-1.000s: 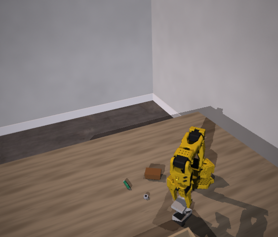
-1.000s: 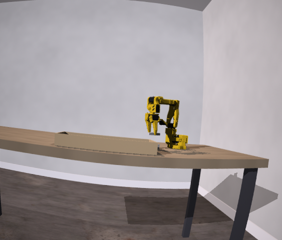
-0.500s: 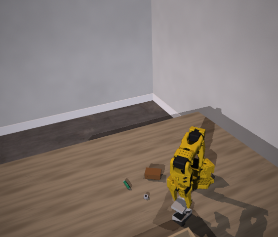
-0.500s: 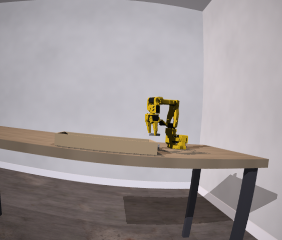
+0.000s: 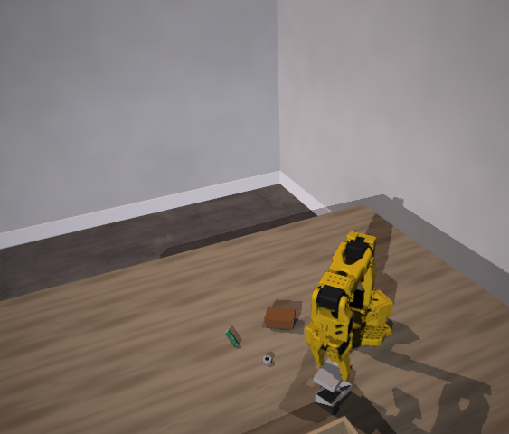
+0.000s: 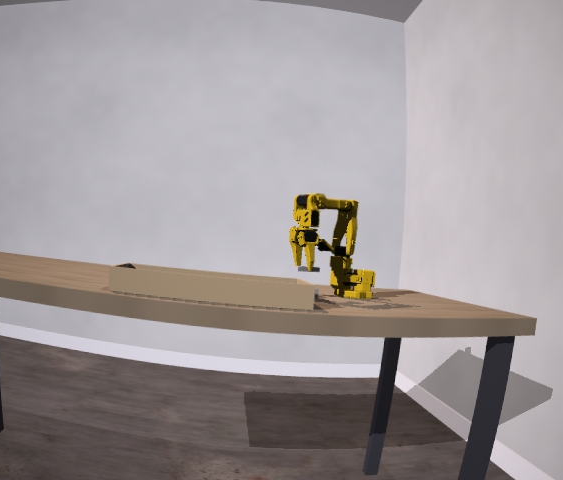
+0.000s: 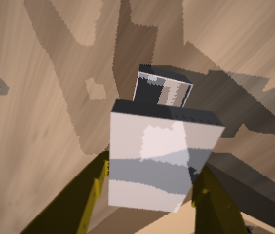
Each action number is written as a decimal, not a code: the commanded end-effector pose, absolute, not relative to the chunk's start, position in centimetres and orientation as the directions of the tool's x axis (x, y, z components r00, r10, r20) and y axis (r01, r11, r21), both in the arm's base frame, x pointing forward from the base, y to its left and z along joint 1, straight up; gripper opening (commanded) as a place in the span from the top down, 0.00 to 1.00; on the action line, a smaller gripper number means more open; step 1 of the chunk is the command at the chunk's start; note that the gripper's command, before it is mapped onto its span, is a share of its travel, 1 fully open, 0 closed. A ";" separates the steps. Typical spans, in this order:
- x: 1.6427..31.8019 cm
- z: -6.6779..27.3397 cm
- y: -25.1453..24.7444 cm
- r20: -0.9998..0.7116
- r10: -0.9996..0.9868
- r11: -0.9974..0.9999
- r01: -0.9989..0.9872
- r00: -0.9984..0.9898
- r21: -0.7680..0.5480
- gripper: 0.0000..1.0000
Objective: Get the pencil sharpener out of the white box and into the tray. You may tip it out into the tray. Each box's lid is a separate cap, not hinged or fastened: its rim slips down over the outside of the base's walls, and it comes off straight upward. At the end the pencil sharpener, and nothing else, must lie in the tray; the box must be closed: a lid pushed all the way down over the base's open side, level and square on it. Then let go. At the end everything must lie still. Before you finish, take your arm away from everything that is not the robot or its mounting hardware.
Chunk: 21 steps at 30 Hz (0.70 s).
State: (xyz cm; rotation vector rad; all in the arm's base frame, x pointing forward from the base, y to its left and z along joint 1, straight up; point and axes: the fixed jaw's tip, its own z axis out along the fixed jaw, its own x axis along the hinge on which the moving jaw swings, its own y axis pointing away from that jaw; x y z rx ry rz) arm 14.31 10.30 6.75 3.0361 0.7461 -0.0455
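While the end effector (image 5: 334, 369) grips the white lid (image 5: 328, 376) and holds it raised, the open white box base (image 5: 334, 397) stands below it on the surface (image 5: 105, 364), near the front edge and just behind the tray's corner (image 5: 334, 427). From the wrist view the lid (image 7: 164, 163) is a pale square cap with a dark rim, and the base (image 7: 163, 91) beyond it shows dark walls around a small grey-and-tan shape inside, probably the pencil sharpener (image 7: 174, 94), though it is too blurred to be sure. Only a sliver of the tray enters the top view; the exterior view gives its long low wall (image 6: 209, 291) along the front edge, yet hides the base behind that wall. The top view shows the brown box (image 5: 279, 317), a green item (image 5: 231, 338) and a small grey ring-like piece (image 5: 267, 359), well apart toward the middle.
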 end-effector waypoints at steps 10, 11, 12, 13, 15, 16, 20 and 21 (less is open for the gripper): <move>14.5 7.1 10.3 0.000 0.462 -0.887 0.462 0.887 0.000 0.77; 14.5 7.0 10.3 0.000 0.462 -0.887 0.462 0.887 0.000 0.77; 14.5 7.0 10.3 0.000 0.462 -0.887 0.462 0.887 0.000 0.77; 14.5 7.0 10.3 0.000 0.462 -0.887 0.462 0.887 0.000 0.77; 14.5 7.0 10.3 0.000 0.462 -0.887 0.462 0.887 0.000 0.77; 14.5 7.0 10.2 0.000 0.462 -0.887 0.462 0.887 0.000 0.77; 14.5 7.0 10.2 0.000 0.462 -0.887 0.462 0.887 0.000 0.77; 14.5 7.0 10.2 0.000 0.462 -0.887 0.462 0.887 0.000 0.77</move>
